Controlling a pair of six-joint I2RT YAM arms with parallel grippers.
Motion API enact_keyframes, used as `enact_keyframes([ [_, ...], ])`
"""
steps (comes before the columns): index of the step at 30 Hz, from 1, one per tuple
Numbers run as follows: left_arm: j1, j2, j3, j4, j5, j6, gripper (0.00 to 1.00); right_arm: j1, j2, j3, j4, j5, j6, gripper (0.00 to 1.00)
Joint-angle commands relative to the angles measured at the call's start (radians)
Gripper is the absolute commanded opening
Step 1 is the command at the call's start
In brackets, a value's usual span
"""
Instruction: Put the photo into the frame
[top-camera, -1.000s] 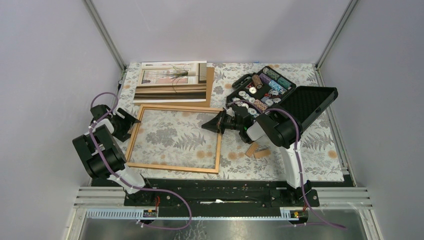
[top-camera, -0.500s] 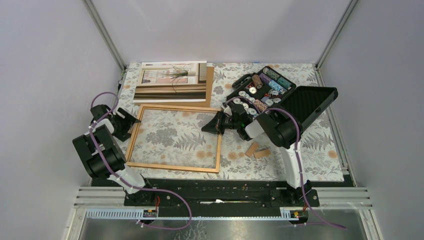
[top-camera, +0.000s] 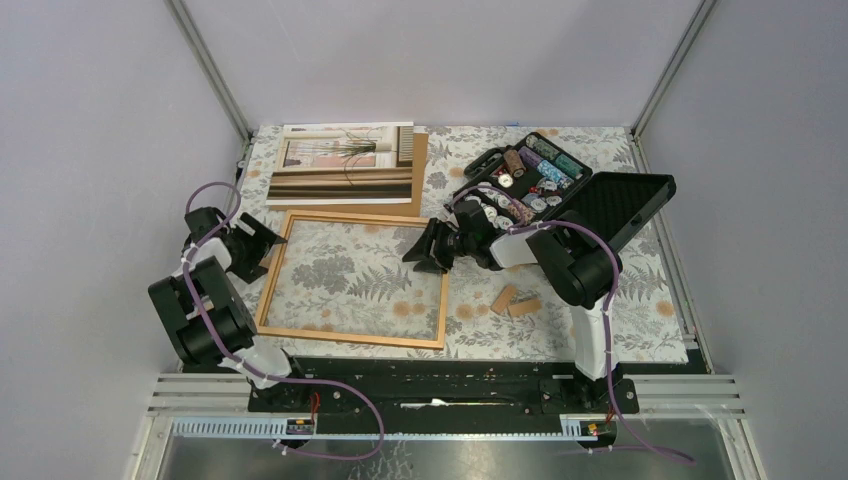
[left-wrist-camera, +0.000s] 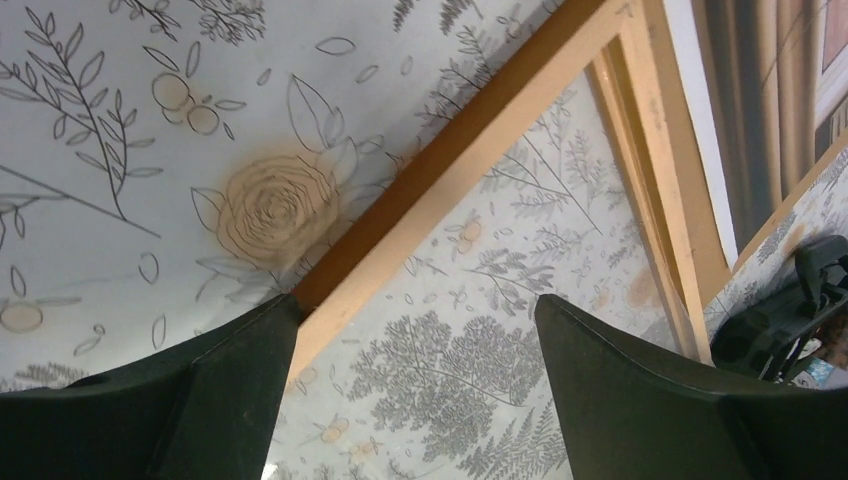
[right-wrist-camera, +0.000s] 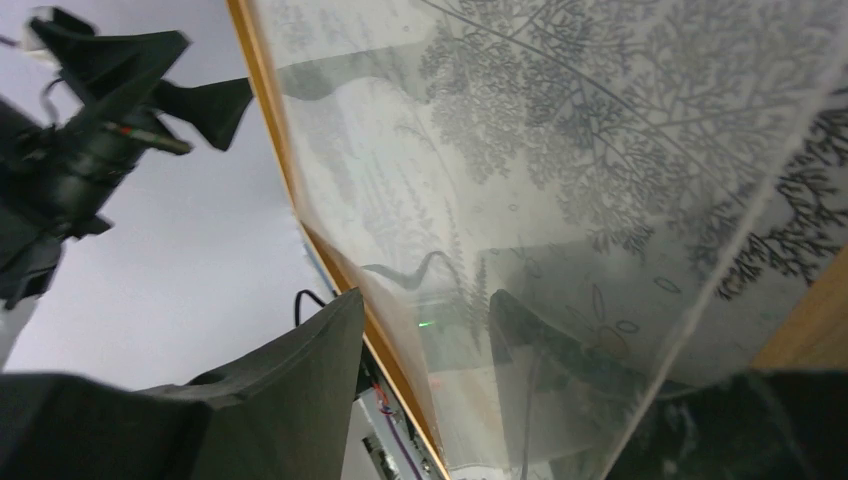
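Observation:
The frame (top-camera: 350, 336), a thin orange-tan wooden border round a glass pane, lies flat mid-table. The photo (top-camera: 345, 160), a plant by a window, rests face up behind it on a brown backing board (top-camera: 421, 170). My left gripper (top-camera: 250, 245) is open at the frame's left side; in the left wrist view the border (left-wrist-camera: 470, 190) runs up from the left fingertip and the photo (left-wrist-camera: 770, 120) shows at the far right. My right gripper (top-camera: 430, 245) stands open astride the frame's right edge. Close up, its jaws (right-wrist-camera: 430, 310) are apart with the glass pane (right-wrist-camera: 560, 150) between them.
An open black case (top-camera: 530, 180) of spools and small round parts sits at the back right, its lid (top-camera: 620, 205) lying open to the right. Two small wooden blocks (top-camera: 515, 300) lie right of the frame. Grey walls enclose the patterned table.
The right gripper was shut on the frame's right edge and has opened. The frame has shifted slightly to the right. The left gripper has spread a little wider.

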Motion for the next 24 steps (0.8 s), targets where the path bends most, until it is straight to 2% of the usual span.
enact_keyframes([
  [1,-0.044,-0.123,0.009,-0.044,-0.047,-0.01,0.94,0.025,-0.078,0.051,-0.244,0.102,-0.127,0.59],
  [8,-0.124,-0.327,0.027,-0.072,-0.285,-0.003,0.99,0.03,-0.086,0.066,-0.316,0.139,-0.152,0.63],
  [11,-0.191,-0.382,0.018,-0.051,-0.297,0.012,0.99,0.032,-0.099,0.079,-0.358,0.163,-0.168,0.67],
  [16,-0.243,-0.299,0.021,-0.005,-0.138,0.032,0.96,0.034,-0.121,0.105,-0.417,0.204,-0.194,0.71],
  [21,-0.282,-0.225,0.072,-0.042,-0.227,0.047,0.92,0.038,-0.122,0.108,-0.415,0.202,-0.188,0.71],
  [24,-0.304,-0.177,0.111,-0.087,-0.282,0.049,0.95,0.038,-0.122,0.098,-0.395,0.196,-0.177,0.71],
])
